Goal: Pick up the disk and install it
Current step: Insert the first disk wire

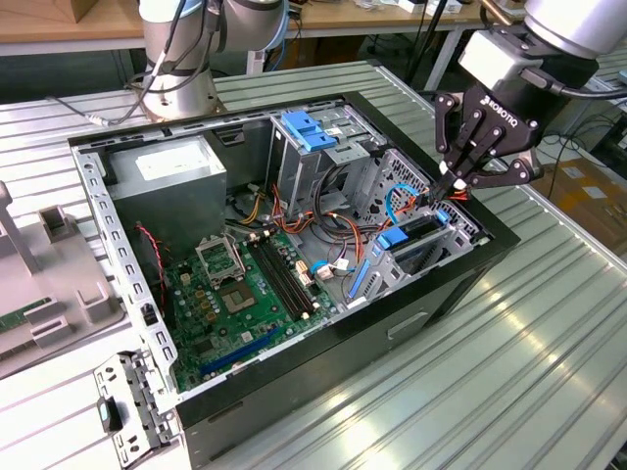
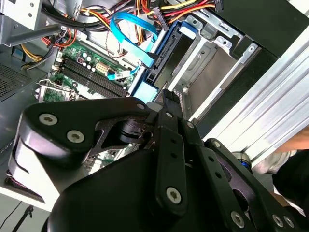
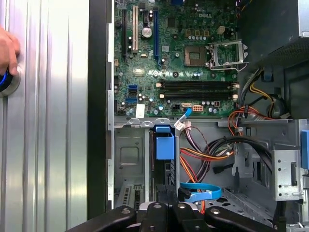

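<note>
The disk (image 1: 416, 235) stands on edge inside the metal drive cage at the corner of the open computer case nearest the exterior view's right. Its blue side rail (image 2: 167, 46) and blue end tab (image 3: 164, 146) show in the wrist views. My black gripper (image 1: 448, 186) hangs just above the cage's far end, fingers drawn together to a point, with nothing visible between them. In the second wrist view a fingertip (image 2: 166, 96) sits right over the blue tab. I cannot tell whether it touches the disk.
The case holds a grey power supply (image 1: 171, 181), a green motherboard (image 1: 235, 294), an upper bay with a light-blue bracket (image 1: 309, 132) and loose orange and blue cables (image 1: 402, 201) beside the cage. A person's hand (image 3: 6, 50) rests on the ribbed table (image 1: 549, 333).
</note>
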Robot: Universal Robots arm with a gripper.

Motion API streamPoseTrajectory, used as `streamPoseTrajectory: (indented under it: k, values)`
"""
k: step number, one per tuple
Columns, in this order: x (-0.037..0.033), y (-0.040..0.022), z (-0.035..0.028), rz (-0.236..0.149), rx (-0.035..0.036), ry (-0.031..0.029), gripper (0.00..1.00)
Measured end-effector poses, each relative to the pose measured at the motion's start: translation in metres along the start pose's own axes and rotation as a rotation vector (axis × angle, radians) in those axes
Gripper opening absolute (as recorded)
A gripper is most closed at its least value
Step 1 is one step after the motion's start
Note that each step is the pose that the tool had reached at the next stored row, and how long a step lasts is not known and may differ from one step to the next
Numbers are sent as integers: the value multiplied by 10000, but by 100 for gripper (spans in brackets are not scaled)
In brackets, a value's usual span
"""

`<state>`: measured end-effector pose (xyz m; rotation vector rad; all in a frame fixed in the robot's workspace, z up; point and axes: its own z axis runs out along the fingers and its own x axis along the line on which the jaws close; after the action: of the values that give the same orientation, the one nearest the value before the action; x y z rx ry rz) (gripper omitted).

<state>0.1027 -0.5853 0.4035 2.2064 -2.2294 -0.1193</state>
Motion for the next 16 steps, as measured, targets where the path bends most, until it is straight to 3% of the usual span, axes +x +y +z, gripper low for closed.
streamPoseTrajectory:
  k: [16]
  values:
    - [0, 0, 0, -507, -9, 28, 11]
